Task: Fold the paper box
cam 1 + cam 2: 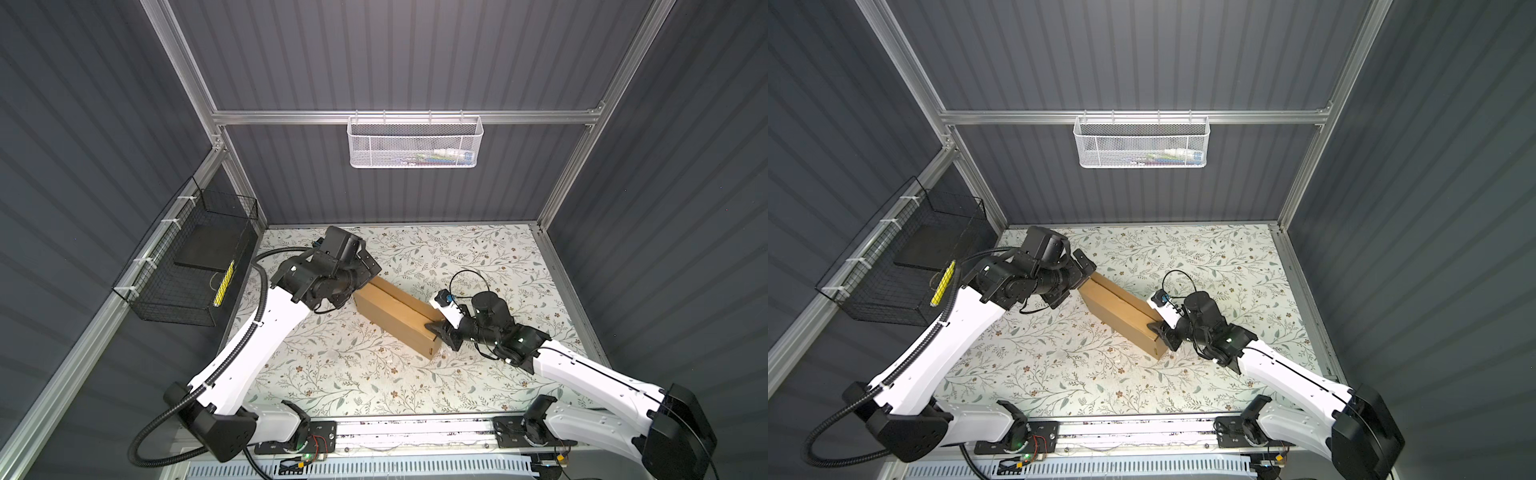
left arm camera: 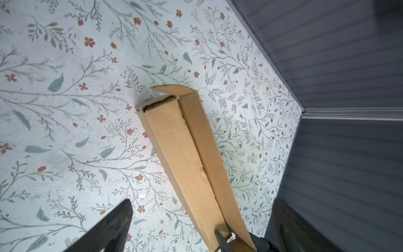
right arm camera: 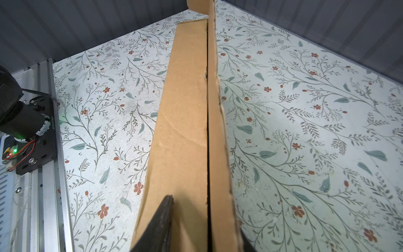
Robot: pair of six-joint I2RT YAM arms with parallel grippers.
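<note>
The flat table [image 1: 353, 374], covered in a pale cloth printed with twigs and small red flowers, fills the floor of the cell. Only the top views take in the black wire basket [image 1: 166, 291] tied to the left rail and the white mesh basket [image 1: 386, 145] hung on the rear bar.

The paper box [image 1: 395, 313], a long, narrow body of plain brown corrugated cardboard, lies slantwise at the middle of the table. One end points far left and the other near right. In both top views it reads as a closed slab with one lengthwise seam.

The left wrist view adds that the far-left end is open, with a small flap sticking out and a dark gap under the top panel. The right wrist view shows the seam as a thin dark slit, and the panel beside it stands taller than the top face.

The left gripper [image 2: 204, 201] is released, its fingers [image 2: 113, 224] spread wide above the box's far-left end. The right gripper [image 1: 437, 331] is clenched on the near-right end of the paper box, one finger [image 3: 161, 222] lying flat on the top face.
</note>
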